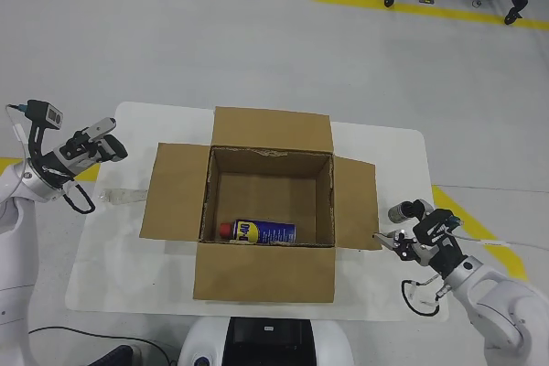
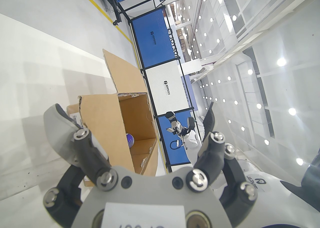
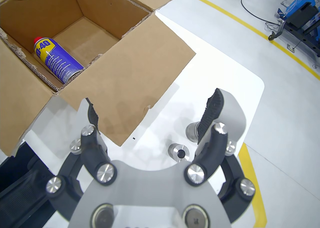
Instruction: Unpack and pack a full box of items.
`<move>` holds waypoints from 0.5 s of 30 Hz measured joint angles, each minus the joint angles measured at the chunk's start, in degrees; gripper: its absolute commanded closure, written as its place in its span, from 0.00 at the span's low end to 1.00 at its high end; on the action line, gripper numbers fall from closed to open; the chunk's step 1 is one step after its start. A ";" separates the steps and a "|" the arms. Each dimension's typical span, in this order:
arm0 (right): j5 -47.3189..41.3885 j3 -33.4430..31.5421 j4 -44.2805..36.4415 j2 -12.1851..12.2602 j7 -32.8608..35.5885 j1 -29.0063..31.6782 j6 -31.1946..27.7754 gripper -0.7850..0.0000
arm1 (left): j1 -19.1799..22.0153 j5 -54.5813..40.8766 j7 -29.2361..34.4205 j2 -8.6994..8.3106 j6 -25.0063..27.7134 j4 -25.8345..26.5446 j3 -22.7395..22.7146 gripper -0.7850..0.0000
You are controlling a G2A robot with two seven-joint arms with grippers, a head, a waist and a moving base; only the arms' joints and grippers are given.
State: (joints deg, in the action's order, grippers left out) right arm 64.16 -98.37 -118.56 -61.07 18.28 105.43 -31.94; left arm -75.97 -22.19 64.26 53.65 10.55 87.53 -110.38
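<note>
The spray can [image 1: 257, 232] lies in the box [image 1: 265, 274] (against its near wall), well apart from the left gripper [image 2: 133, 111] and right gripper [image 3: 153, 100], both spread and empty.

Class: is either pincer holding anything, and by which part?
Nothing is held. The left pincer and right pincer are open, empty; the spray can lies in the cardboard box.

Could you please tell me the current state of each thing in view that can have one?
cardboard box: open, all four flaps folded outward, standing on the table.
spray can: lying on its side on the box floor, against one wall.
left gripper: open, holding nothing.
right gripper: open, holding nothing.
</note>
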 measured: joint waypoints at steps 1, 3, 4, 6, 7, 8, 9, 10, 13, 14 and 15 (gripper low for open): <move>0.00 0.00 0.00 0.00 0.00 0.00 0.00 0.00 | 0.00 0.00 0.00 0.00 0.00 0.00 0.00 0.00; 0.00 0.00 0.00 0.00 0.00 0.00 0.00 0.00 | 0.00 0.00 0.00 0.00 0.00 0.00 0.00 0.00; 0.00 0.00 0.00 0.00 0.00 0.00 0.00 0.00 | 0.00 0.00 0.00 0.00 0.00 0.00 0.00 0.00; 0.23 -0.08 -0.12 0.00 -0.07 0.04 0.13 0.00 | 0.00 0.00 0.00 0.00 0.00 0.00 0.00 0.00; 0.51 -0.26 -0.28 0.02 -0.21 0.21 0.23 0.00 | 0.00 0.00 0.00 0.00 0.00 0.00 0.00 0.00; 0.73 -0.60 -0.41 0.04 -0.45 0.49 0.24 0.00 | 0.00 0.00 0.00 0.00 0.00 0.00 0.00 0.00; 1.05 -1.24 -0.52 0.09 -0.81 0.98 0.12 0.00 | 0.00 0.00 0.00 0.00 0.00 0.00 0.00 0.00; 1.34 -1.73 -0.54 0.12 -1.03 1.33 0.01 0.00 | 0.00 0.00 0.00 0.00 0.00 0.00 0.00 0.00; 2.32 -3.25 0.41 0.21 -1.52 2.23 0.11 0.00 | 0.00 0.00 0.00 0.00 0.00 0.00 0.00 0.00; 2.69 -3.68 0.92 0.23 -1.54 2.46 0.34 0.00 | 0.00 0.00 0.00 0.00 0.00 0.00 0.00 0.00; 2.99 -4.18 1.71 0.25 -1.61 2.74 0.63 0.00 | 0.00 0.00 0.00 0.00 0.00 0.00 0.00 0.00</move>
State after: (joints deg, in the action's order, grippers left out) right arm 67.14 -102.55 -116.85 -60.82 16.67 108.16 -31.31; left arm -75.97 -22.19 64.26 53.65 10.55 87.53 -110.38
